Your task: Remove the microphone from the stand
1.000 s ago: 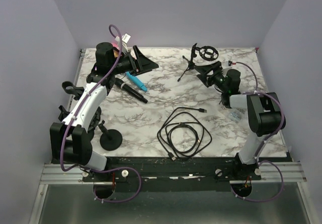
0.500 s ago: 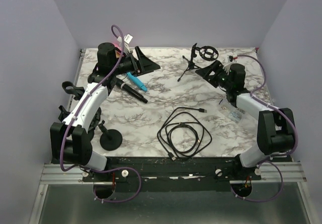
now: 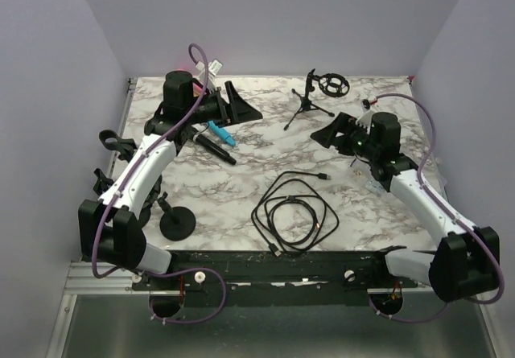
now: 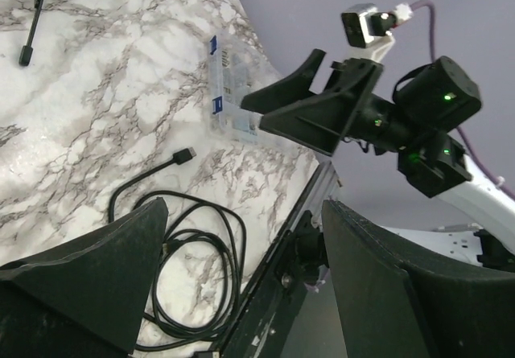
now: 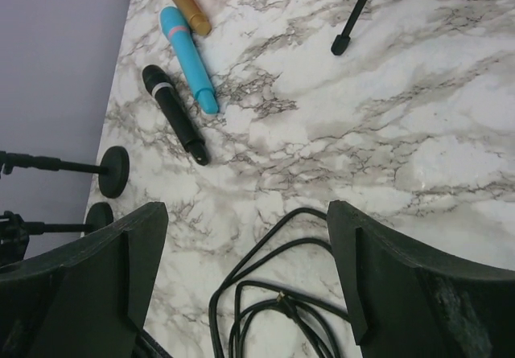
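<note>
Top external view: left gripper and right gripper both hang spread wide and empty above the marble table; the black microphone lies flat beside a blue microphone, apart from the tripod stand

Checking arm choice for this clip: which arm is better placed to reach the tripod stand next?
Probably the right: the right gripper, open, sits closest to the tripod stand; the left gripper is farther off.
</note>
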### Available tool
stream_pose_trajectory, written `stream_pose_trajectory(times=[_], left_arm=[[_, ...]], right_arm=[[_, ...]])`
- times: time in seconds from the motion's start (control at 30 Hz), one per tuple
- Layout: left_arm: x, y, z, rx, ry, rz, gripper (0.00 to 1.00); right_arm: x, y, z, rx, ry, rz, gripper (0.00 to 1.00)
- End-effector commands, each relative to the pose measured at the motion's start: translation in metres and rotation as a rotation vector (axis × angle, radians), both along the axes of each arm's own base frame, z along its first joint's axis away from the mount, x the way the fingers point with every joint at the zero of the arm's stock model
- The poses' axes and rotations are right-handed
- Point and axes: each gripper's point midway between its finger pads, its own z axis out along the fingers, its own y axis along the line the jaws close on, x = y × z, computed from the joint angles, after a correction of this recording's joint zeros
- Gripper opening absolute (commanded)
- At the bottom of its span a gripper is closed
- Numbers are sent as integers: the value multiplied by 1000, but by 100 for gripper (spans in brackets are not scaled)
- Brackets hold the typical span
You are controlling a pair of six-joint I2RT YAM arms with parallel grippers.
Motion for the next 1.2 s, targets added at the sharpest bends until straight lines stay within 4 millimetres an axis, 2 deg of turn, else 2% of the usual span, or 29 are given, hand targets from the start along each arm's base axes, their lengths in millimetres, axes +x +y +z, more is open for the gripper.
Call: stream_pose_trajectory(times=[0.0,0.13,0.37,0.47,0.57,0.67,0.77,0.93,1.17], left_arm=[[-13,-3,28,46,-144,13,80],[-27,-6,46,43,-221,10,80],[-56,-2,82,104,-450,55,80],[-69,9,100,106,-534,91,81],[-89,28,116,112,-623,158,82],[-112,52,127,122,-705,241,84],[-137,77,132,124,-767,332,86],[-171,111,125,79,-810,468,90],[-200,151,123,51,-863,636,93]], right_arm=[[-39,-18,-5,-84,39,-15,89],[-69,-24,10,-82,29,-12,92],[-119,-55,48,-137,-62,-105,99],[-139,-60,62,-137,-101,-104,100],[-155,-57,78,-106,-160,-79,100],[-163,-58,93,-82,-211,-79,100],[-163,-65,106,-90,-237,-123,100],[-165,-72,128,-100,-282,-156,100],[-175,-88,163,-110,-382,-231,100]])
